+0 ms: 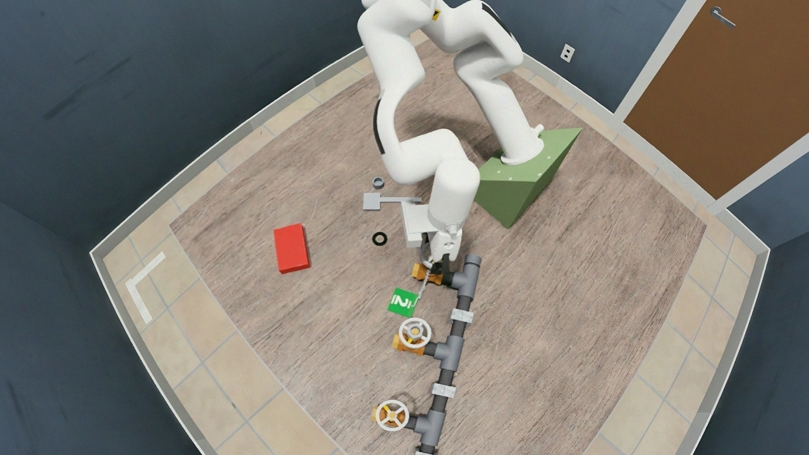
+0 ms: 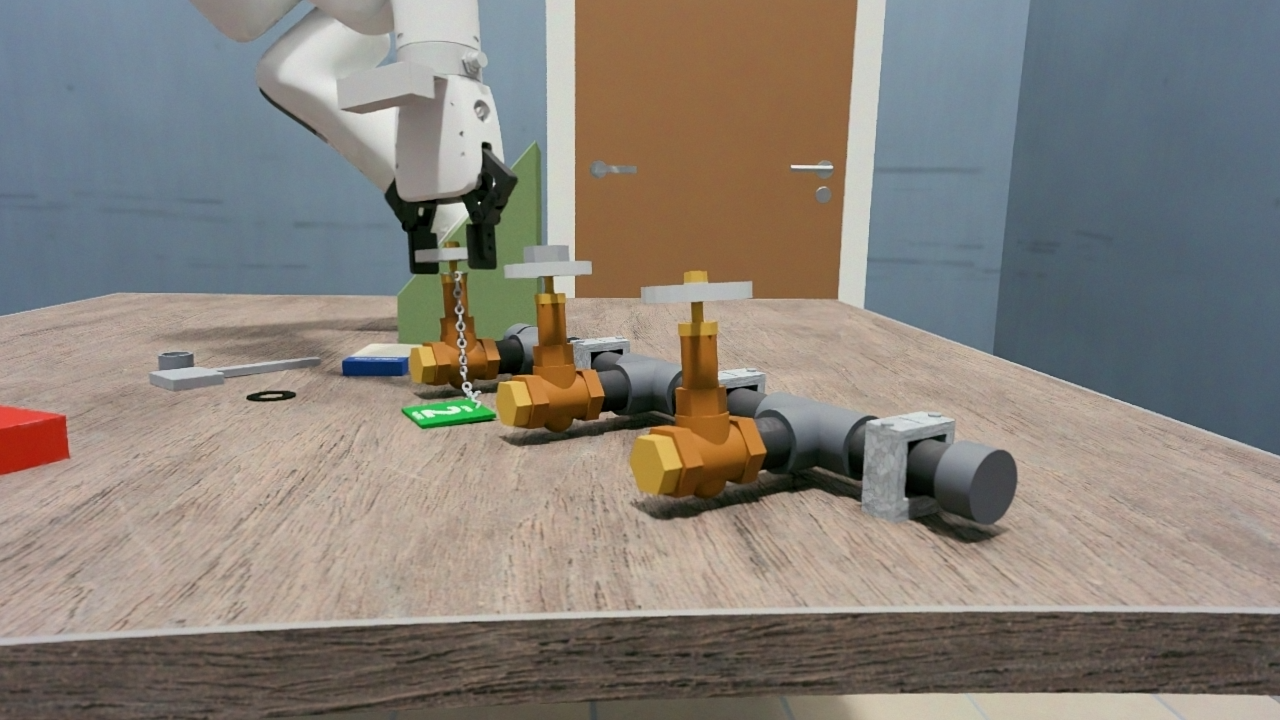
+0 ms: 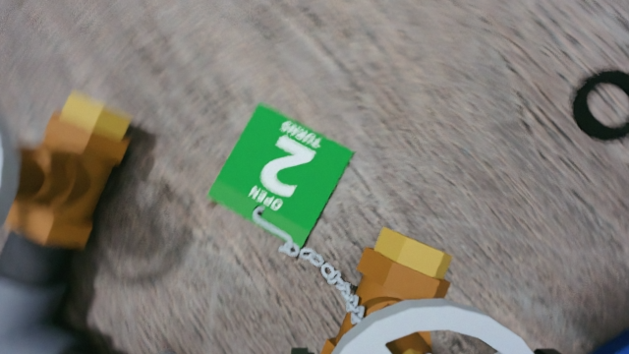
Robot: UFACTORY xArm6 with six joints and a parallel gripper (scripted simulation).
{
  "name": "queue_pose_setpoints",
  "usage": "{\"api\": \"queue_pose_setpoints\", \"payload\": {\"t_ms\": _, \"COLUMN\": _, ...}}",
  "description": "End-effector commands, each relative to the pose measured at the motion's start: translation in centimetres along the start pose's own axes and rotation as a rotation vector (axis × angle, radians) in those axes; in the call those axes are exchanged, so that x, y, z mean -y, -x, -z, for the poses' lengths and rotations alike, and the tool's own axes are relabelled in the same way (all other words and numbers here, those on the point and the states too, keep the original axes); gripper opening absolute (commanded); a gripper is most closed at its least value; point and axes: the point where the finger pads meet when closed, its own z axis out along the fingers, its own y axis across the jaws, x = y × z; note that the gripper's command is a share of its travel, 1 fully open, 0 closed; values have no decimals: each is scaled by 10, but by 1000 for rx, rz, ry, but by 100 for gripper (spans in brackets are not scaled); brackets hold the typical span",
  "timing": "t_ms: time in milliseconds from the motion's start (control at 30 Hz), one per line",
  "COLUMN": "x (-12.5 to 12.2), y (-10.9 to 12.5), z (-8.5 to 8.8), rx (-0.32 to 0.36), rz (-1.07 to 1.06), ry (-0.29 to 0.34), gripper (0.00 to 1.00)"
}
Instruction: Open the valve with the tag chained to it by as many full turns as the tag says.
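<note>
Three brass valves with grey handwheels stand along a grey pipe (image 1: 452, 351) (image 2: 805, 429). The far valve (image 1: 423, 272) (image 2: 452, 353) (image 3: 398, 280) has a chain (image 2: 460, 331) (image 3: 329, 275) leading to a green tag (image 1: 402, 300) (image 2: 447, 412) (image 3: 280, 172) that reads "OPEN 2 TURNS" and lies flat on the table. My gripper (image 1: 438, 263) (image 2: 452, 255) points down over this valve and is open at its handwheel (image 2: 429, 255) (image 3: 432, 320). The middle valve (image 1: 410, 339) (image 2: 546, 267) (image 3: 64, 172) and the near valve (image 1: 389, 411) (image 2: 696, 291) stand free.
A red block (image 1: 291, 248) (image 2: 31, 437), a black ring (image 1: 377, 234) (image 2: 270, 394) (image 3: 601, 105), a grey tool (image 1: 376, 200) (image 2: 187, 377), a small grey cylinder (image 1: 377, 182) (image 2: 175, 360) and a blue box (image 2: 374, 365) lie left of the valves. The green arm base (image 1: 520, 175) stands behind.
</note>
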Motion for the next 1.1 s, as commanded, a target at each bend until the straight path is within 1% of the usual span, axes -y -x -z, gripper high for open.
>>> {"api": "queue_pose_setpoints", "payload": {"t_ms": 0, "x": 1, "y": 0, "z": 1, "rx": 27, "rz": 108, "ry": 7, "gripper": 0}}
{"api": "queue_pose_setpoints", "payload": {"t_ms": 267, "x": 1, "y": 0, "z": 1, "rx": 27, "rz": 109, "ry": 7, "gripper": 0}}
{"api": "queue_pose_setpoints", "payload": {"t_ms": 300, "x": 1, "y": 0, "z": 1, "rx": 27, "rz": 109, "ry": 7, "gripper": 100}}
{"api": "queue_pose_setpoints", "payload": {"t_ms": 1067, "x": 1, "y": 0, "z": 1, "rx": 27, "rz": 108, "ry": 7, "gripper": 100}}
